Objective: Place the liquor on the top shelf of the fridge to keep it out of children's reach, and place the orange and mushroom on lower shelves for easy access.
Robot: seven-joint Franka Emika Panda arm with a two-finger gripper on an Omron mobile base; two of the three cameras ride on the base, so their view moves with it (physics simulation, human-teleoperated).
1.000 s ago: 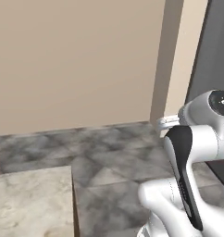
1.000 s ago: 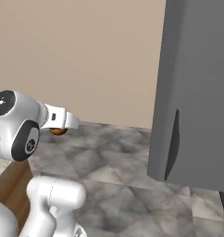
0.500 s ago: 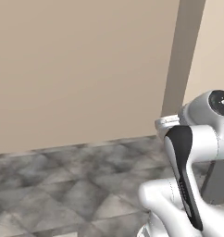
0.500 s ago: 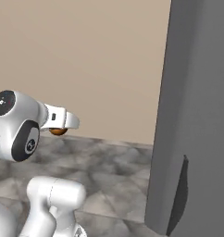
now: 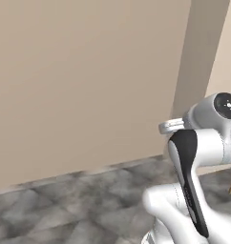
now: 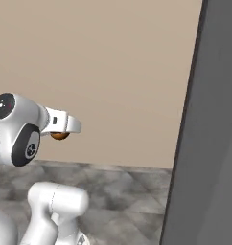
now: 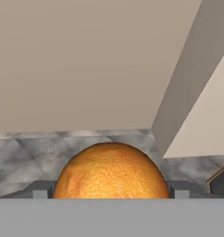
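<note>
orange [image 7: 110, 171] sits between the gripper [image 7: 110, 190] fingers, jaws clamped on it, carried above the grey marbled floor [image 7: 21, 152]. beige wall [image 6: 103, 72] beyond. in the right base view, fridge [image 6: 209, 143] stands at right, its grey side near.

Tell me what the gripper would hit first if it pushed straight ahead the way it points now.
Probably the beige wall. The gripper, closed on the orange, faces it over bare grey floor; how far off is unclear.
</note>
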